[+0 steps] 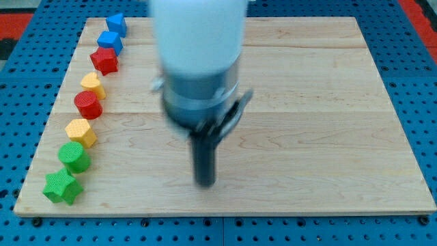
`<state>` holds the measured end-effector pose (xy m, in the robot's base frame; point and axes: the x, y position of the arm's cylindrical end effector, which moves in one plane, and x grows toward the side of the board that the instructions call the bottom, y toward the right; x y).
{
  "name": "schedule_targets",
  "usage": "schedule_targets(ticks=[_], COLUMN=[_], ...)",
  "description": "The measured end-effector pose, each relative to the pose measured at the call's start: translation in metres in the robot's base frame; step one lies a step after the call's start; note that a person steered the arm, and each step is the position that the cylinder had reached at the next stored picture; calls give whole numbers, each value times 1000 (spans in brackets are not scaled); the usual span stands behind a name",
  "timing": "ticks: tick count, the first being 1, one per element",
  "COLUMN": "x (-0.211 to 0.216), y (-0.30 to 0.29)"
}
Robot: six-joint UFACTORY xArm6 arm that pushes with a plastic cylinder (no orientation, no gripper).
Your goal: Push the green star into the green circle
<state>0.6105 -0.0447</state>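
Observation:
The green star (62,186) lies at the view's bottom left corner of the wooden board (321,123). The green circle (74,156) sits just above it and slightly right, almost touching. My tip (205,183) is at the end of the dark rod, well to the right of both green blocks, near the board's bottom edge. It touches no block.
A column of blocks runs up the left edge: yellow hexagon (81,132), red circle (88,104), a yellow block (92,85), red star (104,60), a blue block (109,42), and another blue block (117,24). The arm's white and grey body (199,61) hides the board's upper middle.

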Motion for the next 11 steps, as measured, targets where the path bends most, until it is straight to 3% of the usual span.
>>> schedule_targets(ticks=[1, 3, 4, 10, 11], x=[8, 8, 7, -19, -47], y=[-16, -202, -231, -218, -212])
